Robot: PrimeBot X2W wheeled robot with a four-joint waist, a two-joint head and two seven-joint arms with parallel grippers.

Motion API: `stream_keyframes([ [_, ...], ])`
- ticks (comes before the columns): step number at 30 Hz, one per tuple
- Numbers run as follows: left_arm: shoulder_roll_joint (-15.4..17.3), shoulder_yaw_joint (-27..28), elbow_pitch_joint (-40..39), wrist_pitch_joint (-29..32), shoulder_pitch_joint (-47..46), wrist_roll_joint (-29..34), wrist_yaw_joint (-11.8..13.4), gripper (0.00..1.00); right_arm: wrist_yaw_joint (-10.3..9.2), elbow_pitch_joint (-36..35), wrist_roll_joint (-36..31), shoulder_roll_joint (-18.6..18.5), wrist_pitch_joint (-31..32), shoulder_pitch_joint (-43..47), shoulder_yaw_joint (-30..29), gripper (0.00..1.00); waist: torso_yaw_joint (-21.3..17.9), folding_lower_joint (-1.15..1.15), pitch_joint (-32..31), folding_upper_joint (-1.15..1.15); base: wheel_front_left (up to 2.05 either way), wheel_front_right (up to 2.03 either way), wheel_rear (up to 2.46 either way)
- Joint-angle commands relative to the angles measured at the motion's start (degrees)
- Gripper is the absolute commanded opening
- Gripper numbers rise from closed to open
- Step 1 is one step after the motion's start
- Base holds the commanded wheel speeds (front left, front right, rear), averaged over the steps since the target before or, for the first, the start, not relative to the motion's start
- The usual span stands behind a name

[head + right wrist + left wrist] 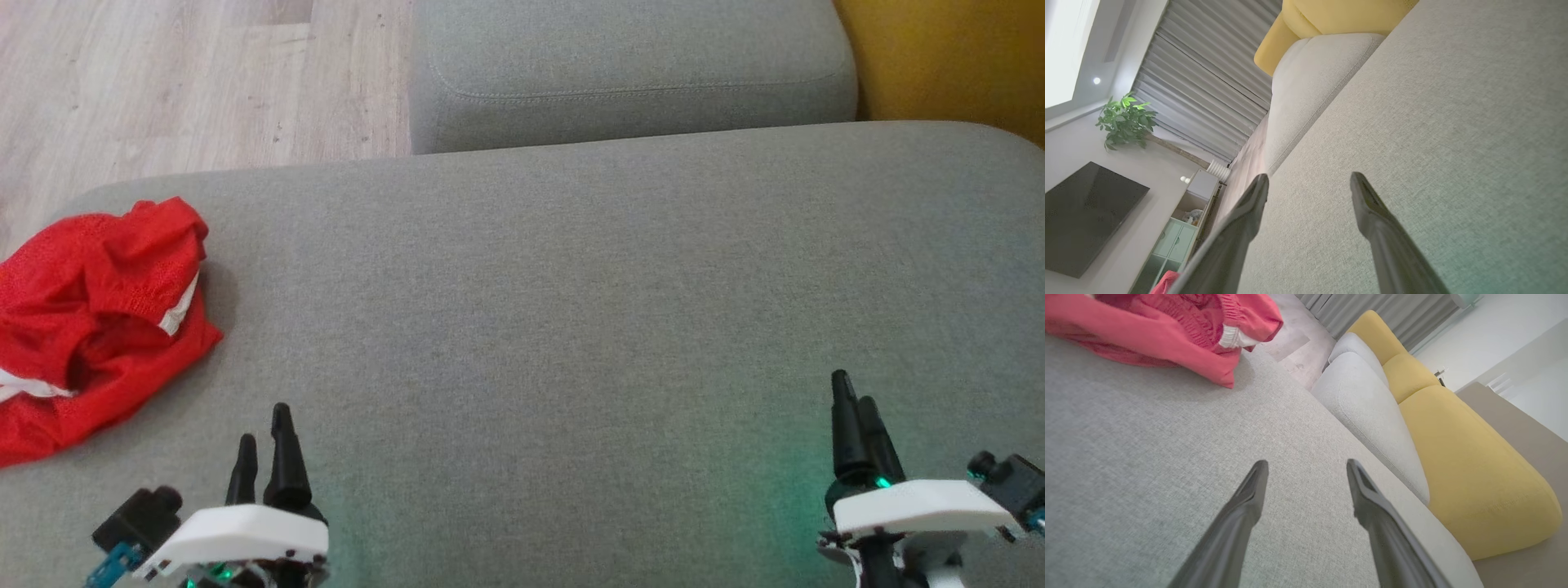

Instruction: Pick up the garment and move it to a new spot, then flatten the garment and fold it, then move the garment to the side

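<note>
Red shorts [98,318] seen crumpled at left edge of grey sofa cushion [571,327], untouched. Left gripper [263,429] parked near, jaws spread wide, nothing held, likely readied for pickup. Right gripper [855,392] likewise wide, empty, well apart.

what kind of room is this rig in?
Most likely a living room, home or a mock-up: grey sofa cushions with yellow cushions beside them, a dark flat screen on the wall, a potted plant and long grey curtains.
</note>
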Motion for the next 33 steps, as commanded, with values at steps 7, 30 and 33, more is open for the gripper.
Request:
stream_keyframes([
  [7, 2.0, -1.9, -3.2, -1.8, -3.2, 6.1, 2.4, 1.00, 0.44, -2.5, -7.0, -0.5, -1.7, -2.1, 2.3, 1.00, 0.0, 0.00, 0.1, 0.00, 0.00, 0.00, 0.00],
  [30, 4.3, -8.0, -7.2, -5.7, -4.2, 23.0, 7.9, 1.00, 0.63, -6.1, -24.6, -0.5, -5.5, -1.6, 3.1, 1.00, 0.6, 0.00, 0.5, 0.00, 0.00, 0.00, 0.00],
  [33, 4.5, -8.6, -7.6, -6.1, -4.2, 25.2, 8.5, 1.00, 0.66, -6.3, -27.1, -0.5, -6.0, -1.4, 3.0, 1.00, 0.5, 0.00, 0.5, 0.00, 0.00, 0.00, 0.00],
])
